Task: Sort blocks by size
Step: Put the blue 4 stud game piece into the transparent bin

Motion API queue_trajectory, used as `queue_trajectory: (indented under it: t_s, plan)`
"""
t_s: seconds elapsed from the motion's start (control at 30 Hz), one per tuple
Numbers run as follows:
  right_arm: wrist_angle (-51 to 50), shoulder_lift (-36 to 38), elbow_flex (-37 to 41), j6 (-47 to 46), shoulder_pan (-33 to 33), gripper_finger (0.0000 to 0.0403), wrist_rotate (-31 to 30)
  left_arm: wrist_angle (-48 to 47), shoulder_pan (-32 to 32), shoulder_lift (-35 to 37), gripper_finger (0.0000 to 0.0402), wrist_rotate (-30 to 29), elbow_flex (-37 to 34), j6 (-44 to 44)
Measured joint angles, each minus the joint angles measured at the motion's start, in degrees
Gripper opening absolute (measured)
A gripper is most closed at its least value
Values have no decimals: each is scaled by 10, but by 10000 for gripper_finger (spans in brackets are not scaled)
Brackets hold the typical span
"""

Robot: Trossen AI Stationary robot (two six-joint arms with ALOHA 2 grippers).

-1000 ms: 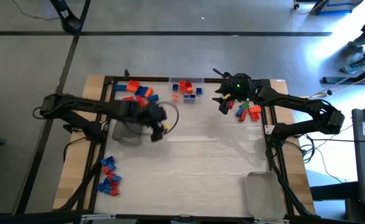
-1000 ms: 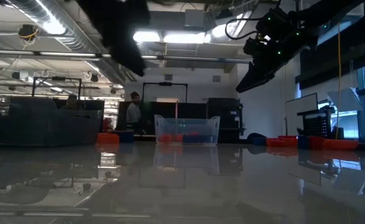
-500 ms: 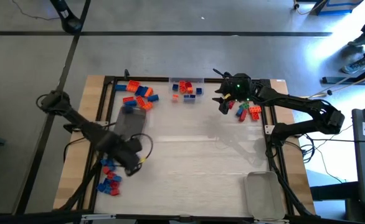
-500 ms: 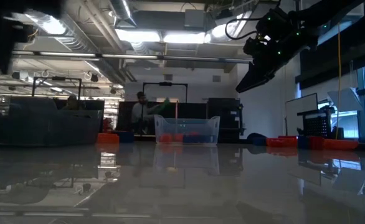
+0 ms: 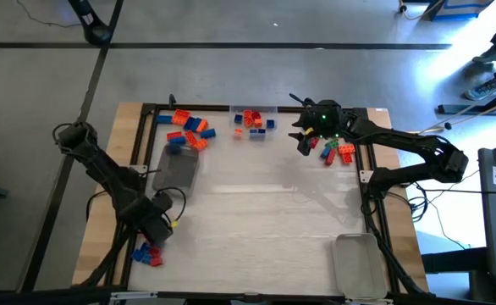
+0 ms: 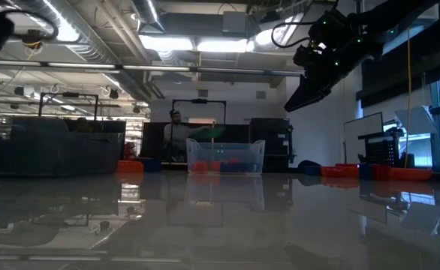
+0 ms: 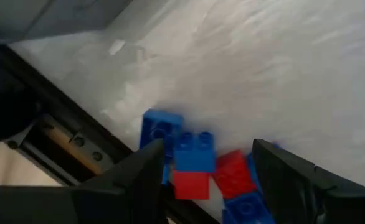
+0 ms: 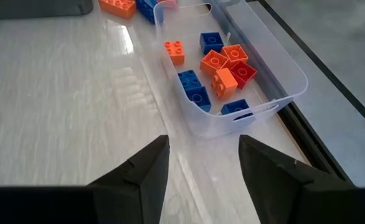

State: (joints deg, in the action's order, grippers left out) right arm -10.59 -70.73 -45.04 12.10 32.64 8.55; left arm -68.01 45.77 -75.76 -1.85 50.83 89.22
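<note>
The pale tabletop [image 5: 265, 220] carries 2 upright grey trays, one near the left rail [image 5: 176, 169] and one at the near right corner [image 5: 358, 264]. A clear bin [image 8: 276, 74] at the far edge holds orange, red and blue blocks [image 8: 223, 65]; more blocks lie loose at far left [image 5: 187, 129] and far right [image 5: 337, 151]. The left tool [image 7: 204, 180] hangs released, fingers spread, over a blue-and-red block cluster [image 7: 195, 165] at the near left. The right tool [image 8: 201, 171] hovers empty, fingers apart, by the bin.

Blocks [image 8: 218, 65] red, orange, blue; tray [image 8: 276, 74] clear; claws dark.
</note>
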Motion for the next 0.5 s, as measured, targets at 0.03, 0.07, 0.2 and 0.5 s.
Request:
queue_trajectory:
  t_s: [0.03, 0.07, 0.2, 0.5]
  plan:
    - [0, 0, 0, 0, 0, 193, 0, 0, -1, 0, 229, 2, -8, 0]
    - [1, 0, 0, 0, 0, 193, 0, -2, -2, 0, 229, 2, -14, 0]
    - [0, 0, 0, -2, 0, 193, 0, 4, -13, 0, 229, 14, -37, -17]
    - [1, 0, 0, -3, 0, 193, 0, 47, -47, -1, 229, 88, -102, -74]
